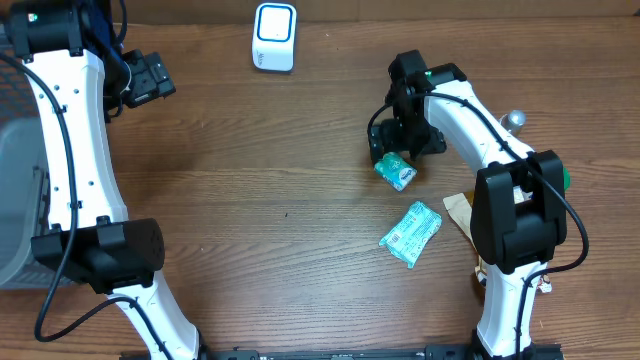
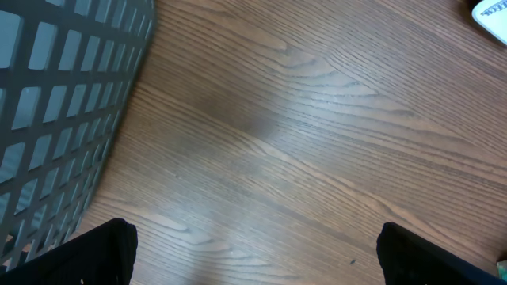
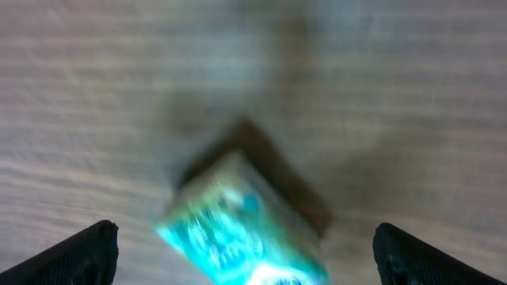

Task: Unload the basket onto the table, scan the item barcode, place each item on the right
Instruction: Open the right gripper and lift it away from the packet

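A small green and white carton lies on the wooden table right of centre. My right gripper hangs just above and behind it. In the right wrist view this item is a blurred teal box low in the frame, between the open fingers and apart from both. My right gripper holds nothing. A white barcode scanner stands at the back edge. My left gripper is open at the far left, over bare wood.
A flat green packet lies in front of the carton. Brown paper and a small silver object sit by the right arm. A grey mesh basket stands at the left edge, seen as basket in the left wrist view.
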Controlling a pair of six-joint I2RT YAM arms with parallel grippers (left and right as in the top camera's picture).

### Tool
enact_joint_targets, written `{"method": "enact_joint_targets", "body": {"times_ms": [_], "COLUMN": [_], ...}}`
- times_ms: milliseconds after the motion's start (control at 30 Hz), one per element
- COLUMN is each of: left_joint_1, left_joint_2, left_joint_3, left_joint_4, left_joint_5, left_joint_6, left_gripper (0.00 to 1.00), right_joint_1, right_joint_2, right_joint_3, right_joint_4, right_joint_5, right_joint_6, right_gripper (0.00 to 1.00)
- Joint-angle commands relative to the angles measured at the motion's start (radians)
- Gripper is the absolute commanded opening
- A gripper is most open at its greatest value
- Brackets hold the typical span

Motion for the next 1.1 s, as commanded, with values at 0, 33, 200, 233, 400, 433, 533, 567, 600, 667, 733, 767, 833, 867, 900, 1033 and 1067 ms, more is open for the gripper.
{"method": "enact_joint_targets", "body": {"times_ms": [0,33,200,233,400,433,533,567,600,667,733,767,833,867,900,1033,1067], "left_joint_1": [0.000,0.000,0.000,0.000,0.000,0.000,0.000,0.000,0.000,0.000,0.000,0.000,0.000,0.000,0.000,0.000,0.000], "left_joint_2": [-0.023,-0.023,-0.023,-0.023,-0.023,-0.023,-0.023,-0.023,-0.023,-0.023,-0.023,-0.023,-0.023,-0.023,-0.023,-0.023,-0.023], "left_joint_3": [-0.004,-0.004,-0.004,-0.004,-0.004,-0.004,-0.004,-0.004,-0.004,-0.004,-0.004,-0.004,-0.004,-0.004,-0.004,-0.004,-0.004], "left_joint_4": [-0.002,-0.002,-0.002,-0.002,-0.002,-0.002,-0.002,-0.002,-0.002,-0.002,-0.002,-0.002,-0.002,-0.002,-0.002,-0.002,-0.002], "left_joint_5": [0.001,0.001,0.002,0.001,0.001,0.001,0.001,0.002,0.001,0.001,0.001,0.001,0.001,0.001,0.002,0.001,0.002], "left_joint_6": [0.004,0.004,0.004,0.004,0.004,0.004,0.004,0.004,0.004,0.004,0.004,0.004,0.004,0.004,0.004,0.004,0.004], "left_gripper": [1.00,1.00,0.99,1.00,1.00,1.00,0.99,1.00,0.99,1.00,0.99,1.00,1.00,1.00,1.00,1.00,1.00], "right_joint_1": [0.002,0.002,0.002,0.002,0.002,0.002,0.002,0.002,0.002,0.002,0.002,0.002,0.002,0.002,0.002,0.002,0.002], "right_joint_2": [0.002,0.002,0.002,0.002,0.002,0.002,0.002,0.002,0.002,0.002,0.002,0.002,0.002,0.002,0.002,0.002,0.002], "right_joint_3": [0.000,0.000,0.000,0.000,0.000,0.000,0.000,0.000,0.000,0.000,0.000,0.000,0.000,0.000,0.000,0.000,0.000], "right_joint_4": [0.049,0.072,0.165,0.180,0.220,0.220,0.222,0.223,0.222,0.222,0.222,0.223,0.222,0.222,0.222,0.223,0.222], "right_joint_5": [-0.005,-0.004,-0.005,-0.005,-0.004,-0.004,-0.005,-0.004,-0.005,-0.004,-0.005,-0.005,-0.005,-0.004,-0.005,-0.005,-0.005], "right_joint_6": [0.010,0.010,0.010,0.010,0.010,0.010,0.010,0.010,0.010,0.010,0.010,0.010,0.010,0.010,0.010,0.010,0.010], "right_gripper": [1.00,1.00,1.00,1.00,1.00,1.00,1.00,1.00,1.00,1.00,1.00,1.00,1.00,1.00,1.00,1.00,1.00]}}
